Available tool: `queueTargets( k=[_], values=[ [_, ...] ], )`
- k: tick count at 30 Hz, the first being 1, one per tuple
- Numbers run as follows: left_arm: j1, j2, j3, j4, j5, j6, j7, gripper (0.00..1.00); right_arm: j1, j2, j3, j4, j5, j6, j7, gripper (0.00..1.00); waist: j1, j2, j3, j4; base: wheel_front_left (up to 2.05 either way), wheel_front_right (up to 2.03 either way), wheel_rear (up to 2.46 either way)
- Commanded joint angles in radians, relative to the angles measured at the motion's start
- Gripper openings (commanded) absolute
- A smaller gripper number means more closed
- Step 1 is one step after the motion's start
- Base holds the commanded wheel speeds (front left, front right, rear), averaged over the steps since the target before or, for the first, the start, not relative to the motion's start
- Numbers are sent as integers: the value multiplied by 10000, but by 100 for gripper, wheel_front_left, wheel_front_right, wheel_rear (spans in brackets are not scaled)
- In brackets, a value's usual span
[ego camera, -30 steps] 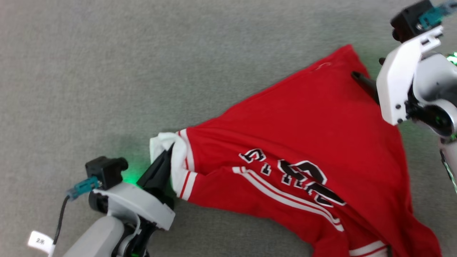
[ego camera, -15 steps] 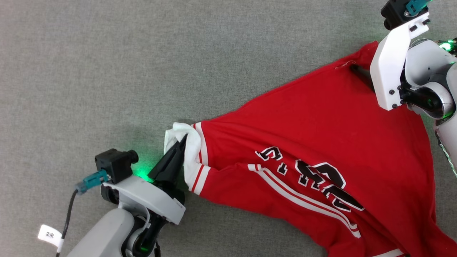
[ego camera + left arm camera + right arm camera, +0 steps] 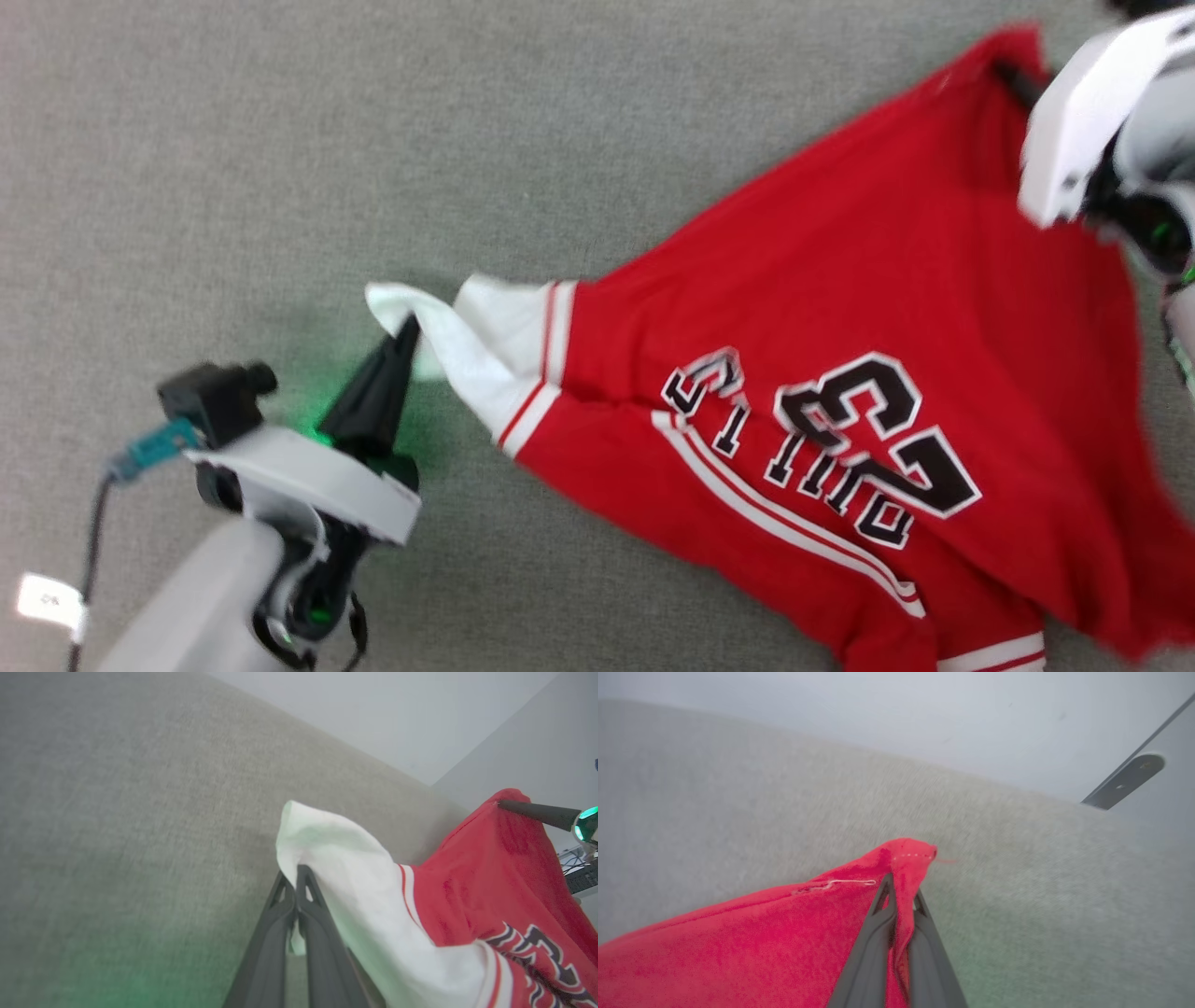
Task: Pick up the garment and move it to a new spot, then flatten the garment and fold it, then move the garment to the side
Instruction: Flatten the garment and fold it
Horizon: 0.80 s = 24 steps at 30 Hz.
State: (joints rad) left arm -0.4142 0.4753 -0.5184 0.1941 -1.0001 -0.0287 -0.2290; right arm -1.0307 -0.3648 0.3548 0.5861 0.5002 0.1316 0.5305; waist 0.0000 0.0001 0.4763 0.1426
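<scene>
The garment (image 3: 840,308), a red jersey with white panels, striped trim and black numbers, lies stretched between my two grippers, mostly on the grey carpet. My left gripper (image 3: 409,329) is shut on the white sleeve end (image 3: 327,849) at the left. At the upper right, my right gripper (image 3: 1008,73) is shut on a red corner (image 3: 908,856) of the garment (image 3: 738,947); red cloth runs between its two fingers (image 3: 871,947). The garment (image 3: 490,868) spreads toward the lower right in the head view, where its hem runs past the frame edge.
Grey carpet (image 3: 280,140) covers the ground all around. A pale wall (image 3: 878,718) rises beyond the carpet, and a dark metal bar (image 3: 1125,779) shows at the right of the right wrist view. Cables and dark gear (image 3: 579,877) sit far off.
My right gripper has closed on the garment's red corner. The left gripper has pulled the white sleeve end out leftward, and the garment now spreads more, showing its numbers.
</scene>
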Motion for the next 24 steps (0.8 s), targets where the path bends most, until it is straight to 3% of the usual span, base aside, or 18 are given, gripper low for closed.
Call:
queueTargets(
  k=[1,7,9,11,13,17,24],
  values=[
    [-292,82,152,-181,-160,-80,60,0,-260,162,-522,240,-135,-18,-586,0,0,-1,-233,-173,0,0,0],
    [-1513,350,587,-290,-514,-186,643,0,-861,645,-2083,1050,-506,-18,-2048,0,0,-1,-483,-413,0,0,0],
    [-2214,107,819,-13,-1050,-375,902,0,-1139,835,-2641,1378,-619,-16,-2471,0,0,-1,-519,-484,0,0,0],
    [-3206,255,968,475,-914,-431,1087,0,-1569,1032,-3174,1745,-742,-16,-2815,0,0,-1,-499,-603,0,0,0],
    [-4265,-7,1044,1002,-1140,-506,1408,0,-2094,1199,-3723,2133,-897,-16,-3146,0,0,-1,-437,-696,0,0,0],
    [-6131,-125,1171,2186,-924,-279,1681,0,-2970,1614,-5045,2993,-609,-16,-3494,0,0,-1,-321,-818,0,0,0],
    [-10139,-644,1438,4995,-567,-125,1603,0,-5264,2019,-5777,4142,-1620,-18,-4371,0,0,-1,128,-1232,0,0,0]
  ],
)
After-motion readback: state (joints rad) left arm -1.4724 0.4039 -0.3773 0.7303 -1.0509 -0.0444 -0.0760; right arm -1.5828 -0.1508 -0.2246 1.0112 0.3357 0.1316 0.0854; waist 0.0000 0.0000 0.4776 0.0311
